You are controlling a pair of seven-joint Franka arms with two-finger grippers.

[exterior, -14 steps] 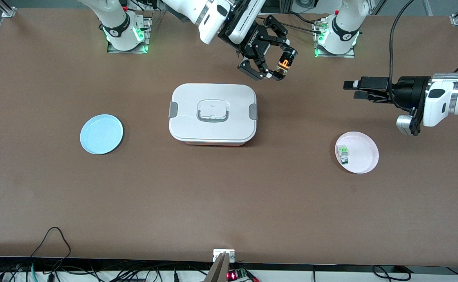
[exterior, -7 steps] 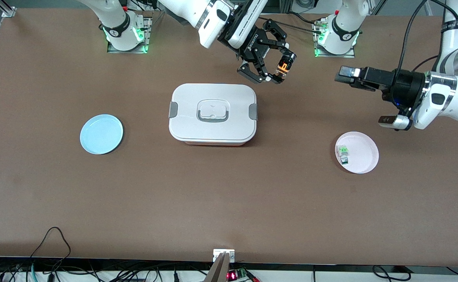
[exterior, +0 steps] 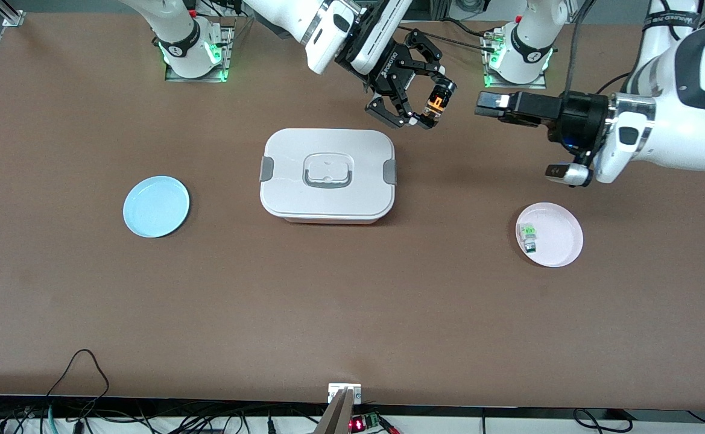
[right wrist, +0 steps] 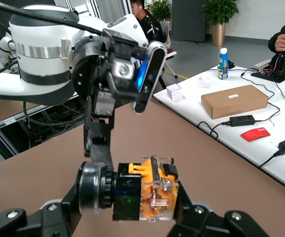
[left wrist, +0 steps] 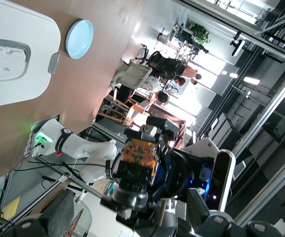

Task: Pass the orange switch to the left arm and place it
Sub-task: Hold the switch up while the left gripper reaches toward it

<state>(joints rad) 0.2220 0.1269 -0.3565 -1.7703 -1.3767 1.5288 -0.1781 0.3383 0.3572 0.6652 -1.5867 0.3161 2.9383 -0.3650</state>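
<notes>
My right gripper point(exterior: 427, 105) is shut on the orange switch point(exterior: 437, 99) and holds it in the air just past the box's back corner toward the left arm's end. The right wrist view shows the switch point(right wrist: 147, 190) clamped between the fingers. My left gripper point(exterior: 486, 106) is open, level with the switch, and points at it with a small gap left. In the left wrist view the switch point(left wrist: 140, 158) sits ahead of the spread fingers. The white box point(exterior: 328, 175) stands at the table's middle.
A blue plate point(exterior: 156, 206) lies toward the right arm's end. A pink plate point(exterior: 560, 241) toward the left arm's end holds a green-and-white switch point(exterior: 528, 235). Bare brown table lies nearer the front camera.
My left gripper has swung in from over the left arm's end of the table toward the held switch. My right gripper sank slightly at first, then held still.
</notes>
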